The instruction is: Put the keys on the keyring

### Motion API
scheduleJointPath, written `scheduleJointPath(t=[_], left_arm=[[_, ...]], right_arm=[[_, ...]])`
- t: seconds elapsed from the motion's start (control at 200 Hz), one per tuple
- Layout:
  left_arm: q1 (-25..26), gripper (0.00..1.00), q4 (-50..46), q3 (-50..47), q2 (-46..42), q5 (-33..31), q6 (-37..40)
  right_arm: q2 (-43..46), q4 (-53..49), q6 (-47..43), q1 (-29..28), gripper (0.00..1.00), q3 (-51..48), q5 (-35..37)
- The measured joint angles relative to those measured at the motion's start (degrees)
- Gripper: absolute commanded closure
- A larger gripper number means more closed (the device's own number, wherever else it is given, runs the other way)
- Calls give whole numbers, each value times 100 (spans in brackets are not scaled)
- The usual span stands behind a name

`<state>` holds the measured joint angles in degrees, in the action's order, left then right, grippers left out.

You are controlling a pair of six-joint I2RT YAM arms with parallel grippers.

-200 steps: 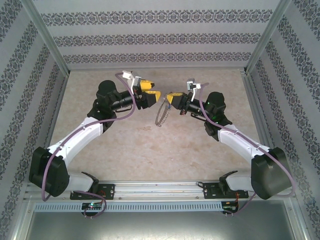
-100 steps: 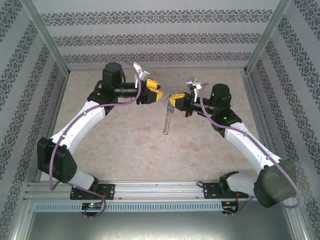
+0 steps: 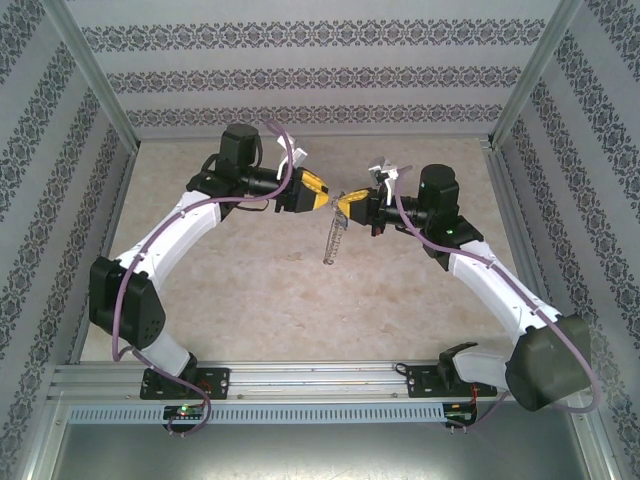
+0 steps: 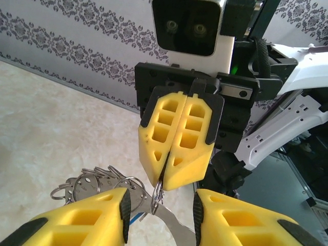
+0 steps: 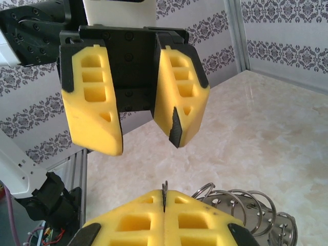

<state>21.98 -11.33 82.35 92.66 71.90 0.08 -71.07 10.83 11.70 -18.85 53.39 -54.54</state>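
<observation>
My right gripper (image 3: 345, 205) is shut on the thin edge of the keyring (image 3: 333, 238), a silvery bunch of loops with a flat, curved metal strip that hangs below it over the table. In the left wrist view the right gripper (image 4: 165, 179) pinches a small loop. My left gripper (image 4: 160, 202) stands open just short of the keyring, without touching it. A sliver of blue, the key (image 4: 136, 218), peeks out beside the left finger. From the right wrist, the left gripper (image 5: 144, 144) faces my right gripper (image 5: 165, 197) tip to tip, with several loops (image 5: 241, 207) beside it.
The beige marbled table (image 3: 260, 290) lies under both arms. Patterned walls (image 3: 320, 75) close it in at the back and both sides, with metal posts at the corners. The arms' base rail (image 3: 320, 380) runs along the near edge.
My left gripper has moved right, up to the right gripper's tip, and its jaws have narrowed. The right gripper has kept its grip while the hanging strip swung a little.
</observation>
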Motion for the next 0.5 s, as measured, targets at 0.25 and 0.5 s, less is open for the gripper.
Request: scheduleJointPath(t=[0.25, 0.5], left_arm=[[136, 63, -138, 72, 138, 59, 107], [236, 66, -208, 144, 192, 127, 144]], right_arm=[[-9, 0, 0, 0, 100, 15, 0], [-28, 0, 0, 0, 100, 15, 2]])
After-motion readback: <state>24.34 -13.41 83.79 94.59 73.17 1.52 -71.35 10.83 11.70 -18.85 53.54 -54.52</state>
